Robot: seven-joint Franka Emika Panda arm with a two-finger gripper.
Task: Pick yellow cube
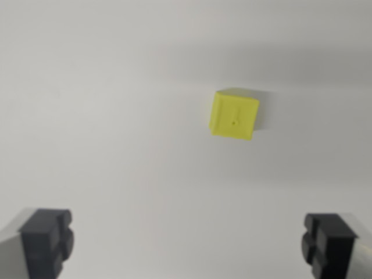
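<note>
A small yellow cube [233, 114] rests on a plain white surface, above the middle of the wrist view and a little toward the wrist view's right. It has a tiny dark dot on its top face. My gripper [189, 244] is open and holds nothing. Its two dark fingertips [46, 239] show at the bottom left and bottom right corners. The cube lies well beyond the fingertips, apart from them, and closer to the right finger's side than the left.
The white surface [116, 116] fills the whole view. A soft grey shadow band [279, 64] crosses it behind the cube.
</note>
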